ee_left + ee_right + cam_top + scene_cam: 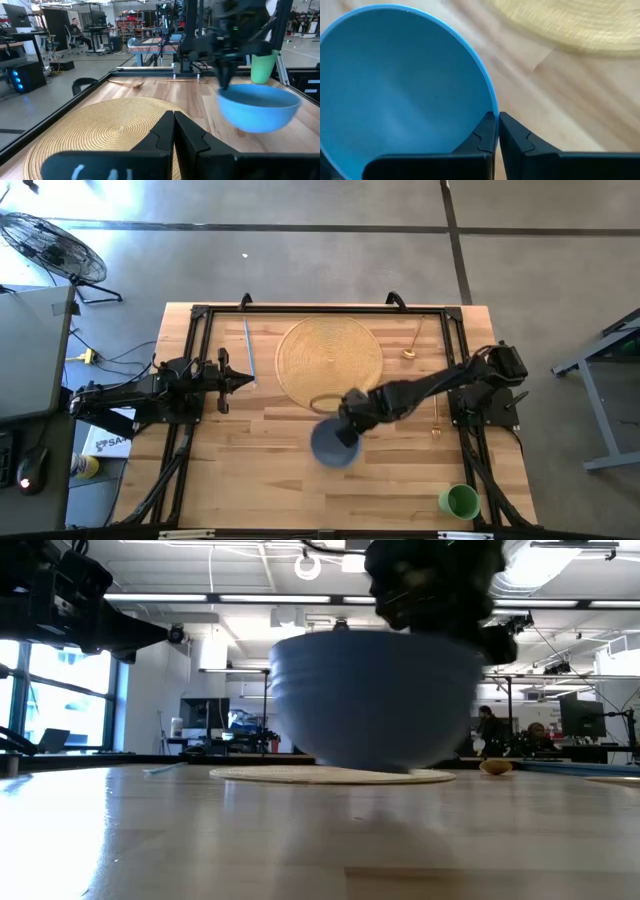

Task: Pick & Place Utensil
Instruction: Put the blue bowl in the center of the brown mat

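A blue bowl [333, 445] hangs above the wooden table near its middle, with my right gripper [350, 428] shut on its rim. In the low view the bowl [375, 700] fills the centre under the dark gripper. A round woven placemat [330, 360] lies just beyond the bowl. A gold spoon [412, 345] lies at the far right, a thin blue utensil [248, 350] at the far left, and a thin gold utensil [436, 415] at the right. My left gripper [250, 381] waits shut and level at the table's left side. My right gripper pinches the bowl's rim [492, 102], one finger inside the bowl and one outside. The fingers slant down at it from above, from the table's right side. The bowl [257, 107] hangs below them, mouth up and clear of the table.
A green cup [460, 501] stands at the near right corner. A black frame [200, 315] runs along the table's left, far and right sides. Bare wood lies near the front edge, left of the bowl.
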Robot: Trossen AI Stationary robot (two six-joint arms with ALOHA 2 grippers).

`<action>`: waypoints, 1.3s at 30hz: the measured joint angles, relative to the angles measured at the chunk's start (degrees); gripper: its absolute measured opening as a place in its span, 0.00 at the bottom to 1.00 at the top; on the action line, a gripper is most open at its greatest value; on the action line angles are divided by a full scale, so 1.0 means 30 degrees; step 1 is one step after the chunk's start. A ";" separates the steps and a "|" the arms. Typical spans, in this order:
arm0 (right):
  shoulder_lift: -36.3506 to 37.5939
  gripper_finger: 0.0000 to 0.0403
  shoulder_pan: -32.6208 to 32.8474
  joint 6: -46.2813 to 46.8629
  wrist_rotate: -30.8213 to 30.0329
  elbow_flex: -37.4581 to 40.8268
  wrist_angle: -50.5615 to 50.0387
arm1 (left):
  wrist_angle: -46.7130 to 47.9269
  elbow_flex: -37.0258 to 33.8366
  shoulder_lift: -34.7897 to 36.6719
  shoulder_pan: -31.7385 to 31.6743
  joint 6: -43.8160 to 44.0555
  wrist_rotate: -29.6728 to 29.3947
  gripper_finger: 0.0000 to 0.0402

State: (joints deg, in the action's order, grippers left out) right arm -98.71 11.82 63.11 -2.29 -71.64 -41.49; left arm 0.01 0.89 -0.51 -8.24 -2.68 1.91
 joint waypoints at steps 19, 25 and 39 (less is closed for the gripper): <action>0.0053 0.01 -0.8999 -0.0126 -0.0828 -0.1718 -0.0957 | 0.0002 0.0000 0.0000 -0.0001 0.0000 -0.0005 0.00; -0.0579 0.01 -1.0357 0.1506 -0.1741 -0.1718 -0.0934 | 0.0000 0.0000 0.0000 -0.0005 0.0000 0.0002 0.00; -0.2023 0.01 -1.0741 0.2537 -0.1486 -0.1710 -0.0503 | 0.0000 0.0000 0.0006 -0.0003 0.0000 -0.0005 0.00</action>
State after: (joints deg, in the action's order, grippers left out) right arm -104.78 -20.40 70.72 -6.74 -76.77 -43.00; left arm 0.01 0.89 -0.50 -8.25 -2.68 1.89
